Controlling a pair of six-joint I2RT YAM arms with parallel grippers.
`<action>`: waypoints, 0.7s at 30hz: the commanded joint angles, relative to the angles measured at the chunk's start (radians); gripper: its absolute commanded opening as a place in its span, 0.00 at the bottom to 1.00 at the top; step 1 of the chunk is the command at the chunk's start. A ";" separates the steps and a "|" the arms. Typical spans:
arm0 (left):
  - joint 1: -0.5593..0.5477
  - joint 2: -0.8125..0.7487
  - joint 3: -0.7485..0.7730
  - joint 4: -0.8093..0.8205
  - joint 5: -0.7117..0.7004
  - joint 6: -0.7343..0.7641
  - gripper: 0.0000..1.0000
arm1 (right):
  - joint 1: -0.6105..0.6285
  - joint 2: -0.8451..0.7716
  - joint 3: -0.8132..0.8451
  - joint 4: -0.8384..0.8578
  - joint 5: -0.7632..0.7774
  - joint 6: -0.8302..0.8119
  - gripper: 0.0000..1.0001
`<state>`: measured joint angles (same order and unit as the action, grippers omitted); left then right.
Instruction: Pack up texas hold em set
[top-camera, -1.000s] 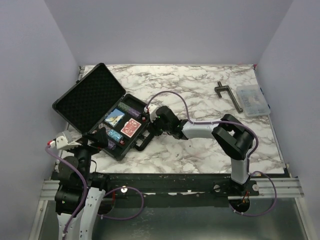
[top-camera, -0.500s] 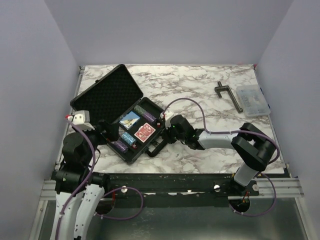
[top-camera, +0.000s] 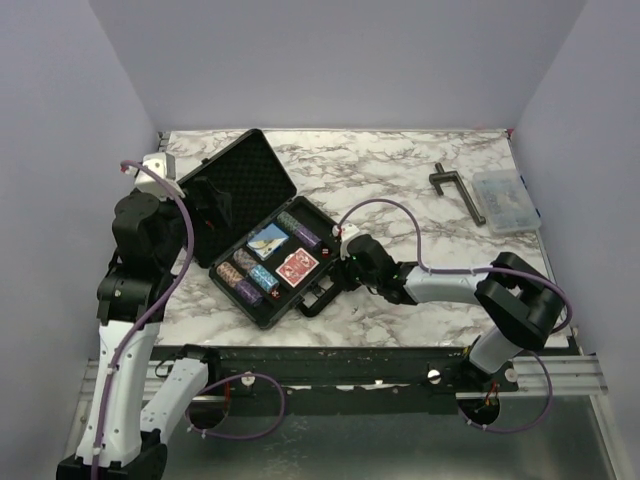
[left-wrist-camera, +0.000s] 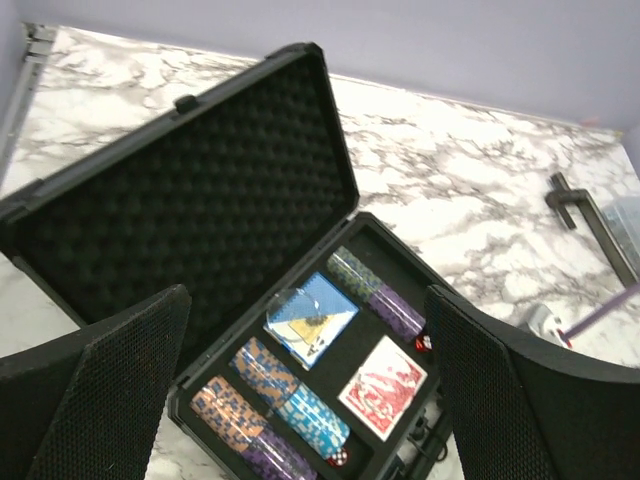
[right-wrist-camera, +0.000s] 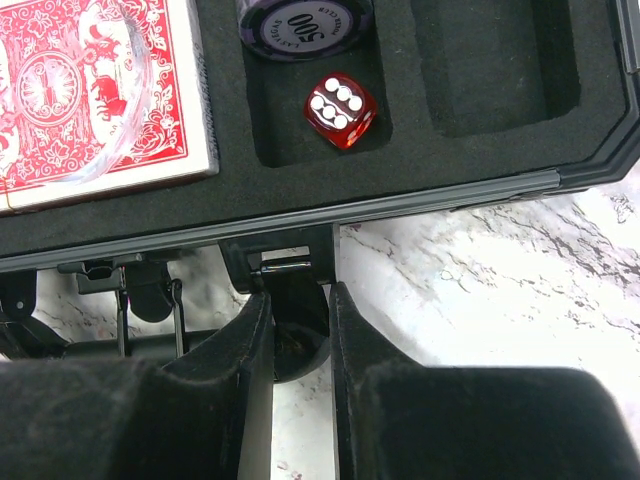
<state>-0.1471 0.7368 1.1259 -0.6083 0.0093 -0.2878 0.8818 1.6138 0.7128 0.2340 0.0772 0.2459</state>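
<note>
The black rectangular hard case (top-camera: 250, 180) with bumpy foam lining is seen open at the left of the white marble table (top-camera: 420, 190), with chips and decks seated inside. It is judged rigid and fairly heavy, and the lid is best pushed at its free edge. Its handle (right-wrist-camera: 290, 275) is pinched by the right gripper (right-wrist-camera: 297, 330). The left gripper (left-wrist-camera: 310, 330) is held wide open and empty over the lid.

Bumpy matt foam (left-wrist-camera: 180, 220) lines the hard case (left-wrist-camera: 240, 85).

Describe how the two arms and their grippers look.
The left arm and right arm share black joints, white links and a looping purple cable. The left gripper has broad black fingers with dimpled pads; the right gripper has matte black fingers.
</note>
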 joint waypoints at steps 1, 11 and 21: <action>0.071 0.076 0.091 -0.012 -0.017 0.024 0.99 | -0.024 -0.006 -0.033 -0.138 0.108 0.137 0.18; 0.275 0.230 0.215 -0.007 0.082 -0.019 0.99 | -0.024 -0.040 -0.019 -0.190 0.105 0.163 0.47; 0.353 0.413 0.310 0.035 0.235 -0.103 0.94 | -0.023 -0.099 -0.005 -0.262 0.091 0.176 0.76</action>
<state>0.1986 1.0859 1.3937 -0.5991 0.1356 -0.3473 0.8593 1.5494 0.7109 0.0788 0.1432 0.4149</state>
